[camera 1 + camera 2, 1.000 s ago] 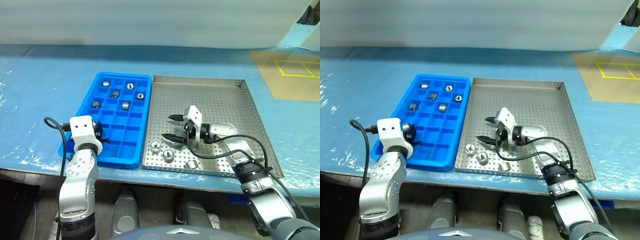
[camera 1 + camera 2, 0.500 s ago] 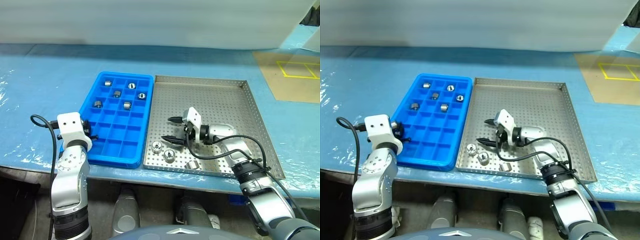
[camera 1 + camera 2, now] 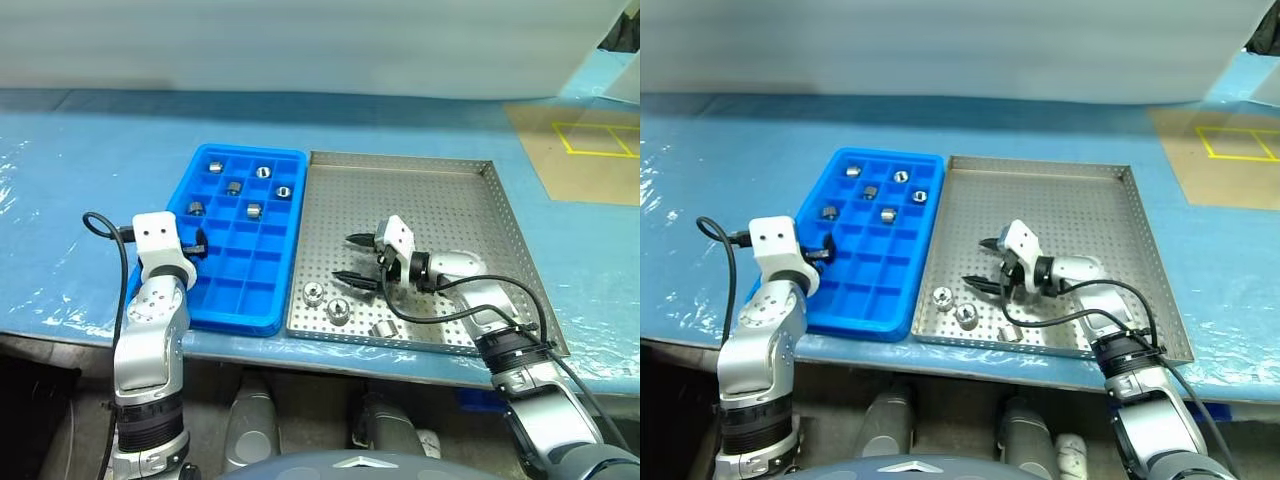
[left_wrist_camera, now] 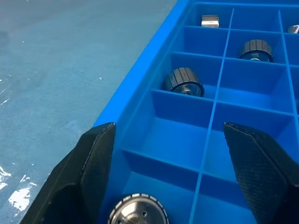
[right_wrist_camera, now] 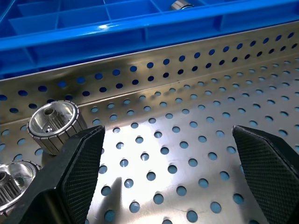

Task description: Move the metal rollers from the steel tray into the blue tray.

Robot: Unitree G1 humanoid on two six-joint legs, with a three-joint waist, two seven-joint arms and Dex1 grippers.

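Shiny ringed rollers [image 3: 313, 293]: three low in steel tray [image 3: 450, 180], seven in blue tray [image 3: 270, 290]. Left claw [image 3: 197, 243] open, empty, over blue tray; right claw [image 3: 352, 257] wide, empty, beside rollers.

The two eye views look from the robot's head, forward and down, taking in both the blue tray [image 3: 237, 240] on the left and the steel tray [image 3: 440, 210] on the right. The left wrist view sits close and low over the blue tray's near-left corner, facing toward its far end along the compartments. The right wrist view sits just above the steel tray's perforated floor, facing left toward the blue tray's wall, which both wrist views share.
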